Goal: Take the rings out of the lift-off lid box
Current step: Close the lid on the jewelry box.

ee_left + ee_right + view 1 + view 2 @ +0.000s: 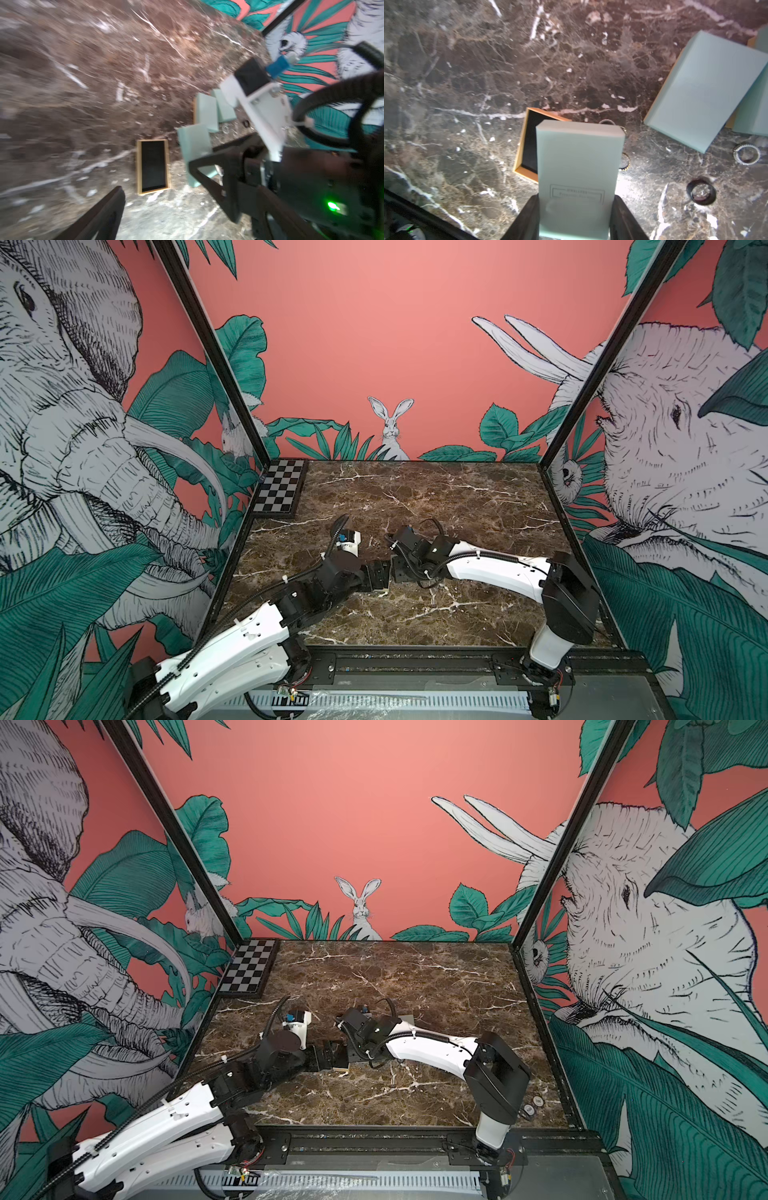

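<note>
Right wrist: right hand (576, 209) grips mint lid (579, 158); beaded-silver and black rings (746, 154) lie on marble (467, 83).

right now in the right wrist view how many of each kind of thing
mint green lids: 3, one in the right claw
open box bottom: 1
rings: 4, two half hidden behind that lid
total: 8

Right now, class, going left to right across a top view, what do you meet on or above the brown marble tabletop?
Black-and-white checkered board → left gripper → right gripper, clamped on a mint-green cardboard lid → right arm's bulky black elbow housing.
</note>
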Controlling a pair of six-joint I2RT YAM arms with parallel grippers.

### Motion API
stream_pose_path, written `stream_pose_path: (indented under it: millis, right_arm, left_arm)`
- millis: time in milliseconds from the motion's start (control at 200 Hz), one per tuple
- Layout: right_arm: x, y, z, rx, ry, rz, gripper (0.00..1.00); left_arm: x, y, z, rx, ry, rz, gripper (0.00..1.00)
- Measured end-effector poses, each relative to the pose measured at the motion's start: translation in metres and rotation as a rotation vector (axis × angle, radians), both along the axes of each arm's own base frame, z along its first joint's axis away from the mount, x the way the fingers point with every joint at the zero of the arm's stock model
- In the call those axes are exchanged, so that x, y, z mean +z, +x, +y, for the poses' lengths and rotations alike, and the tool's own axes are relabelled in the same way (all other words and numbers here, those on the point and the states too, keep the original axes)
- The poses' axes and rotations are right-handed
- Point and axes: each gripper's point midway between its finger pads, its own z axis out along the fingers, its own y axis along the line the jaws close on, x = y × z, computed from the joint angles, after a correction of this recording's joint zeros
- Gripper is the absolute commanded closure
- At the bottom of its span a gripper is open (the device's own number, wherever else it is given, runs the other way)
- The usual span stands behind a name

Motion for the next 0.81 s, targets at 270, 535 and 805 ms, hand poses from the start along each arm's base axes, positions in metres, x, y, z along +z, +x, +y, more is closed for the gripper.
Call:
stream_pose_path:
  millis: [270,535,805]
  right_arm:
    - [0.005,-0.004,0.025,-0.036,-0.007,0.038,0.61]
    - [-0.018,-0.019,0.041,-0.081,-0.083,0.104,0.6]
    - [-0.024,-0.017,0.054,-0.123,-0.122,0.113,0.6]
  left_arm:
    - [0.032,0.012,0.097,0.257,0.174,-0.031,0.01]
    - [0.01,0.006,0.14,0.336,0.395,0.07,0.01]
    - [0.01,0.002,0.147,0.338,0.408,0.057,0.01]
